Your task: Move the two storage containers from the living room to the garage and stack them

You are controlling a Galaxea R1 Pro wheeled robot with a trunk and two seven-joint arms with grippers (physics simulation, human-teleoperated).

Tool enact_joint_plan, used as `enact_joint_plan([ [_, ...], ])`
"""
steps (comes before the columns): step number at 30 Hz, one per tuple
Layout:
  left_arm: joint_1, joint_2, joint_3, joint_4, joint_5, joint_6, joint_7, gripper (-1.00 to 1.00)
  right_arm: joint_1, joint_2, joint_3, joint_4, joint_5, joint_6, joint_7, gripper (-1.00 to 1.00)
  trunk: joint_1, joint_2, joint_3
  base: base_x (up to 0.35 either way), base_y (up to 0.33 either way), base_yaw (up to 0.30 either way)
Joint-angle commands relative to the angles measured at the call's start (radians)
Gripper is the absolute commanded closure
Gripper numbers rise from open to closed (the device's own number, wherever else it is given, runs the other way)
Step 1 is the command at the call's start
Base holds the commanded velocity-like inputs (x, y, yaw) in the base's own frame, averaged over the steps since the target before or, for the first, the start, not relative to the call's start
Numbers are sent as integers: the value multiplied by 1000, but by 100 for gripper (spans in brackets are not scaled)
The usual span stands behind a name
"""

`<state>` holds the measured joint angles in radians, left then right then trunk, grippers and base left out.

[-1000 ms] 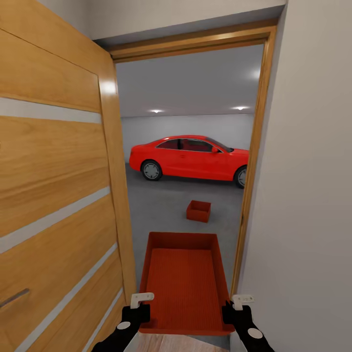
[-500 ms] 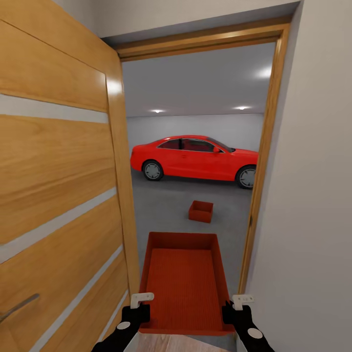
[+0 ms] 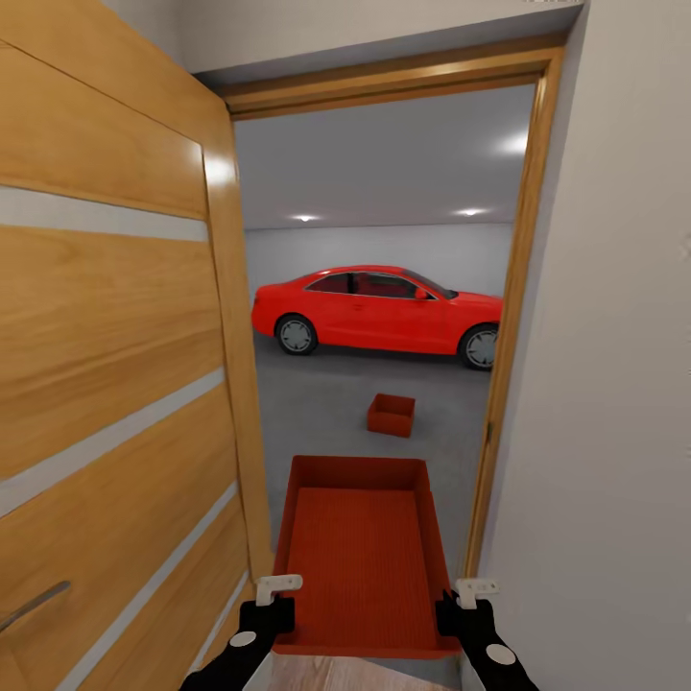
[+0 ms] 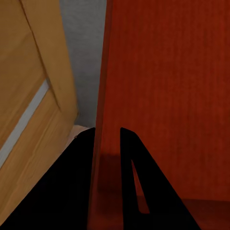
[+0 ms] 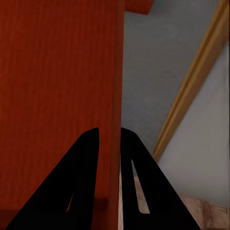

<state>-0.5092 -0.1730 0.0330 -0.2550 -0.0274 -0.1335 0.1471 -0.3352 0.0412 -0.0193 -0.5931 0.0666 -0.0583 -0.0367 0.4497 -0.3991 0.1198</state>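
- The left gripper (image 3: 276,600) pinches the left wall of an orange-red rectangular open-topped container with a ribbed bottom (image 3: 360,566); the right gripper (image 3: 459,603) pinches its right wall.
- The held container hangs level in the doorway, between an open light-wood door with pale grey stripes (image 3: 115,384) and a wooden door frame (image 3: 504,365).
- Beyond lies the garage's grey concrete floor (image 3: 317,403).
- A second, matching orange-red container (image 3: 391,414) sits on it.
- A glossy red car (image 3: 379,309) stands before the white-grey back wall (image 3: 288,250).
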Motion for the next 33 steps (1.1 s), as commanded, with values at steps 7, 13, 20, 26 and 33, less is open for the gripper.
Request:
enact_joint_plan([
  [7, -1, -1, 18, -38, -3, -1, -8, 100, 1, 1, 29, 2, 6, -3, 1, 100, 0, -1, -1, 0, 0, -183],
  [13, -1, -1, 18, -38, -3, -1, -8, 100, 1, 1, 29, 2, 6, -3, 1, 100, 0, -1, -1, 0, 43, -9],
  [20, -1, -1, 18, -38, -3, -1, -8, 100, 1, 1, 29, 2, 6, -3, 1, 100, 0, -1, -1, 0, 121, 0],
  [26, -1, -1, 18, -38, -3, -1, -8, 100, 1, 1, 29, 2, 6, -3, 1, 100, 0, -1, -1, 0, 5, 0],
  [33, -1, -1, 18, -38, -3, -1, -8, 100, 1, 1, 29, 2, 6, -3, 1, 100, 0, -1, -1, 0, 0, -132],
])
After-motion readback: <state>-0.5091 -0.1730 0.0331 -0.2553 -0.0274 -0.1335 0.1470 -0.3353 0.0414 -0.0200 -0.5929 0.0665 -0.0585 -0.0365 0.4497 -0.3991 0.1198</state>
